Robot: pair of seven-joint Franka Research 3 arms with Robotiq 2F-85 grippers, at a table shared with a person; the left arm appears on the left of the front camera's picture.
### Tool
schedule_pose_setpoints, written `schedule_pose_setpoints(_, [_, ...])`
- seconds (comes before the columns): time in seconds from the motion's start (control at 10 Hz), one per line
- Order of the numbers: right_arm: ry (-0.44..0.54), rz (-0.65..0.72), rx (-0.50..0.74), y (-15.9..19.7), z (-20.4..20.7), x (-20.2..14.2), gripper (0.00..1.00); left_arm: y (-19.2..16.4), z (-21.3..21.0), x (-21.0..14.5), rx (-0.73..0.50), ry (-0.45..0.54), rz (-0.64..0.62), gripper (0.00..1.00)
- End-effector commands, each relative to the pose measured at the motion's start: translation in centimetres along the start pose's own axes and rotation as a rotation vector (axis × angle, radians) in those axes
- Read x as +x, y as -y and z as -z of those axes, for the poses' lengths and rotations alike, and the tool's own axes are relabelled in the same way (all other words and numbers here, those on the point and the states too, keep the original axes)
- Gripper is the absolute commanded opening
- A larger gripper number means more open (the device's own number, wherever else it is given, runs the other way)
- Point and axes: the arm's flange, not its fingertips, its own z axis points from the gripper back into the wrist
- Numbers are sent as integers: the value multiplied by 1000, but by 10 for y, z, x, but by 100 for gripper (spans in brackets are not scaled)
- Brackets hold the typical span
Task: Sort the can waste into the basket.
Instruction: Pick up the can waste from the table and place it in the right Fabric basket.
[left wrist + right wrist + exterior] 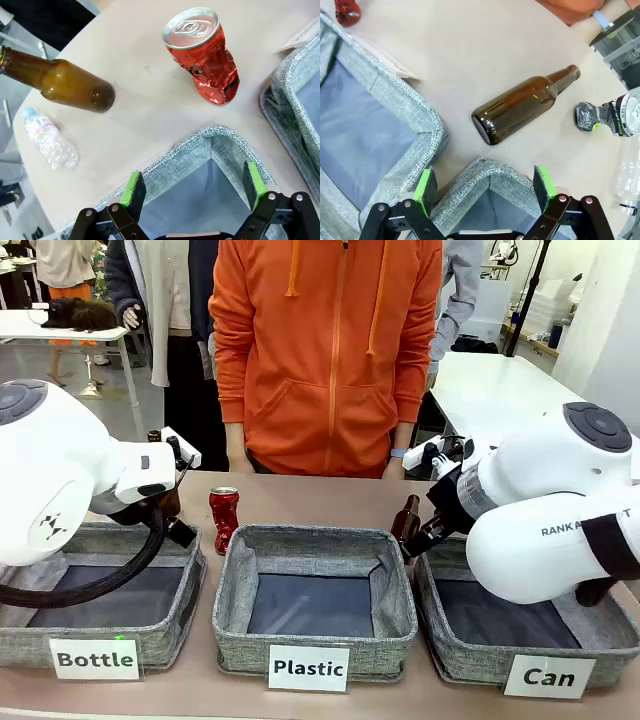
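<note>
A shiny red can (224, 517) with a dented waist stands upright on the table behind the gap between the two left baskets; it is also the red can (205, 60) ahead of my left gripper (195, 187). That gripper hangs open and empty over a basket's far corner. A crushed black can (612, 118) with a silver top lies at the right edge of the right wrist view. My right gripper (487, 187) is open and empty above the far left corner of the grey "Can" basket (470, 658), whose rim (482, 167) lies just under the fingers.
Grey baskets labelled "Bottle" (150, 645) and "Plastic" (395, 590) stand left and middle. A brown glass bottle (525, 107) lies beyond the Can basket; another (60, 82) stands and a clear plastic bottle (50, 142) lies behind the Bottle basket. A person in orange (325, 350) stands at the far edge.
</note>
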Motion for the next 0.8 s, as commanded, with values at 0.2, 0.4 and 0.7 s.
schedule_pose_setpoints(0.2, [0, 0, 0, 0, 0, 0, 100, 0, 0, 0, 0, 0, 0, 100])
schedule_pose_setpoints(0.4, [0, 0, 0, 0, 0, 0, 100, 0, 0, 0, 0, 0, 0, 100])
schedule_pose_setpoints(0.7, [0, 0, 0, 0, 0, 0, 100, 0, 0, 0, 0, 0, 0, 100])
